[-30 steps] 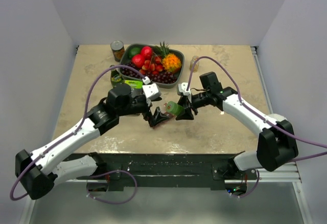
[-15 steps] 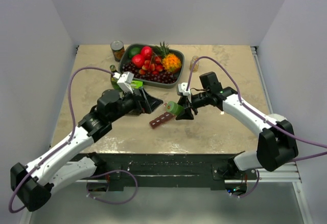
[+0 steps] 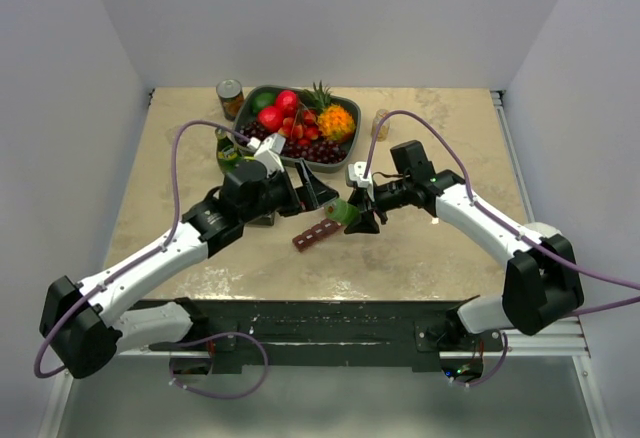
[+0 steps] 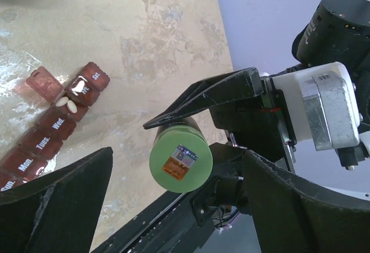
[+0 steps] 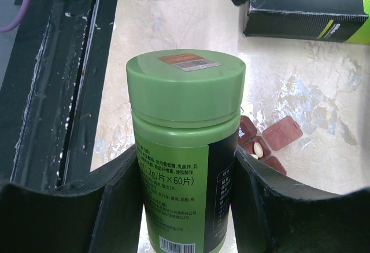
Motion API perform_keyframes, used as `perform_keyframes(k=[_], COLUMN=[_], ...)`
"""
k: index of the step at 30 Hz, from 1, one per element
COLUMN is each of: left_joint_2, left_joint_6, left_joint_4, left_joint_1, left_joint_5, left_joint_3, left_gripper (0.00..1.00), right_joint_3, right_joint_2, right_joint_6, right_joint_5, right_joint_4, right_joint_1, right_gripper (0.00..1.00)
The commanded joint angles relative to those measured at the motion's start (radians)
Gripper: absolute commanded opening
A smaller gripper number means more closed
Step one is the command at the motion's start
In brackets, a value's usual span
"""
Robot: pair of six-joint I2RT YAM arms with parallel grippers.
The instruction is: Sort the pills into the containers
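My right gripper (image 3: 357,218) is shut on a green pill bottle (image 3: 343,212) with its cap on, held above the table and tilted toward the left arm. In the right wrist view both fingers (image 5: 115,207) press the bottle's (image 5: 185,91) sides. My left gripper (image 3: 313,195) stands open facing the cap (image 4: 180,160), which sits between its wide fingers (image 4: 63,201) without touching them. The maroon containers strip (image 3: 315,235) lies on the table below. One lid is up, with white pills (image 4: 69,104) in that compartment (image 5: 258,148).
A dark fruit tray (image 3: 355,118) sits at the back, with a tin can (image 3: 230,98) to its left and a small jar (image 3: 380,123) to its right. A dark bottle (image 3: 228,148) and a black-and-green box (image 5: 306,10) lie behind the left gripper.
My left gripper has shifted slightly and turned to face the bottle cap. The right arm and bottle have not moved.
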Motion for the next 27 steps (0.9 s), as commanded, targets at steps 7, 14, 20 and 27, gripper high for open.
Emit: perform_keyframes(k=[7, 14, 20, 27], left_joint_2=[0.108, 0.144, 0.150, 0.153], left_joint_6=[0.077, 0.111, 0.163, 0.247], left_joint_4=[0.018, 0.006, 0.005, 0.031], left_joint_1=[-0.010, -0.022, -0.032, -0.032], left_joint_5=[0.032, 0.075, 0.137, 0.251], left_joint_3=[0.083, 0.081, 0.083, 0.046], left_gripper=[0.91, 0.75, 0.70, 0.63], right_joint_3=[0.039, 0.039, 0.039, 0.041], right_joint_2=[-0.025, -0.015, -0.009, -0.009], right_joint_6=[-0.020, -0.018, -0.014, -0.008], right_joint_5=[-0.011, -0.011, -0.005, -0.006], right_joint_4=[0.035, 0.035, 0.041, 0.044], right_joint_1=[0.003, 0.003, 0.003, 0.003], right_gripper=[0.00, 0.00, 0.00, 0.00])
